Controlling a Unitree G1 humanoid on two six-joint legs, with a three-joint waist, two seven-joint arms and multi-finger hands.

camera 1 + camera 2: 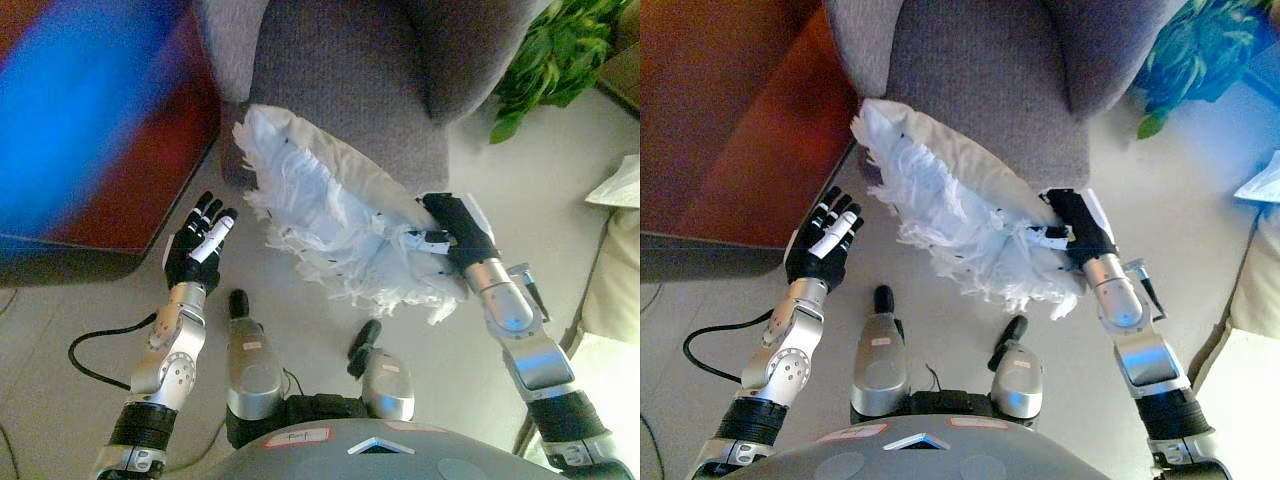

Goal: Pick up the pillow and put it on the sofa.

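- Now the white feathery pillow (340, 220) is held up at the near front of the grey sofa (350, 80).
- Right hand (455, 232) pinches its right edge.
- Left hand (198, 243) hovers left, fingers straight, apart from it.

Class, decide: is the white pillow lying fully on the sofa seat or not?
Not fully. The pillow is held up at the sofa front edge, its lower fringe hanging over the floor, with the right hand at its corner.

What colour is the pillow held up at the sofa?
White, with a feathery fringe; the pillow shows best in the left eye view.
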